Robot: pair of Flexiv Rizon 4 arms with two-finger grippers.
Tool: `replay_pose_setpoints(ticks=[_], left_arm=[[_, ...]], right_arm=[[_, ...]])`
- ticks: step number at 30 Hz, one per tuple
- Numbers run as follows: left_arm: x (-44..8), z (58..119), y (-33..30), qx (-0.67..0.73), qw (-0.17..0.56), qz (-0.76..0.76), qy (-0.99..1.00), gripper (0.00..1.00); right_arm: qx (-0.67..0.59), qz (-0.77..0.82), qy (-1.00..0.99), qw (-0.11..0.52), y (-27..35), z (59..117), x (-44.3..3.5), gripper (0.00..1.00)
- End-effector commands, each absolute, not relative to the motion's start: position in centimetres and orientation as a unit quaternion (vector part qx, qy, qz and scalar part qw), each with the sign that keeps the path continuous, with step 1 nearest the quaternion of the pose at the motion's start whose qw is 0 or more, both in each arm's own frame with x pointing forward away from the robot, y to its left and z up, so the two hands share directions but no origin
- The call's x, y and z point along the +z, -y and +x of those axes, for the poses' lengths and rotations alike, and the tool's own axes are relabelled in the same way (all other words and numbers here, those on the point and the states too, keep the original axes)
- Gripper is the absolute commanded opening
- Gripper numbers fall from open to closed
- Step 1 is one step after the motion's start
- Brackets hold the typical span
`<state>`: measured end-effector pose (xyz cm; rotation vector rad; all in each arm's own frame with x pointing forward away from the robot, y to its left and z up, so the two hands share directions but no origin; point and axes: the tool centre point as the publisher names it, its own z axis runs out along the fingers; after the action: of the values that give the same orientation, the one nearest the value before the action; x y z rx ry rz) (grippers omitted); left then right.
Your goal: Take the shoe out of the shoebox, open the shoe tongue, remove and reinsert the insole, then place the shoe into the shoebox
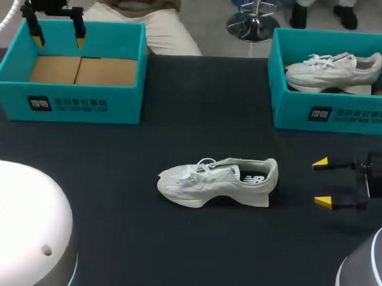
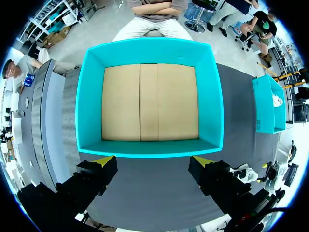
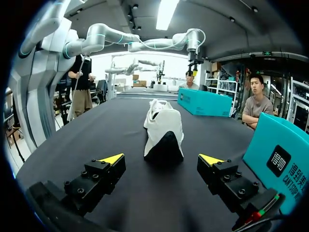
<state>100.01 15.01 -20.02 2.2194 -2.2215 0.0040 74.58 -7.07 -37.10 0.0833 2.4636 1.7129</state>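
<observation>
The white shoe (image 1: 218, 181) stands on its sole on the black table (image 1: 139, 243). Its long axis runs 9 to 3 o'clock, toe at 9. At its 3 o'clock, apart from the heel, the right gripper (image 1: 323, 183) is spread and holds nothing. At 10 o'clock the left gripper (image 1: 57, 32), also spread, hovers over a teal shoebox (image 1: 70, 103). At 1 o'clock a second shoebox (image 1: 335, 113) holds another white shoe (image 1: 331, 70).

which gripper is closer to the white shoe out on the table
Right. The right gripper is open just beyond the heel of the shoe; the left gripper hangs over the empty shoebox, far off.
</observation>
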Motion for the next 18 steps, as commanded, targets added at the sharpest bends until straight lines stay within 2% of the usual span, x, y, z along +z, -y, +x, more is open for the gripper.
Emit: replay_pose_setpoints(ticks=[1, 18], left_arm=[[-20.0, 100.0, -15.0, 0.001, 0.001, 0.707, 0.707, 1.0], [-20.0, 100.0, -15.0, 0.001, 0.001, 0.707, 0.707, 1.0]], right_arm=[[0.567, 0.027, -0.82, 0.071, 7.2, 74.6, -36.9, 1.0], [0.568, 0.029, -0.82, 0.064, 6.0, 75.1, -37.9, 1.0]])
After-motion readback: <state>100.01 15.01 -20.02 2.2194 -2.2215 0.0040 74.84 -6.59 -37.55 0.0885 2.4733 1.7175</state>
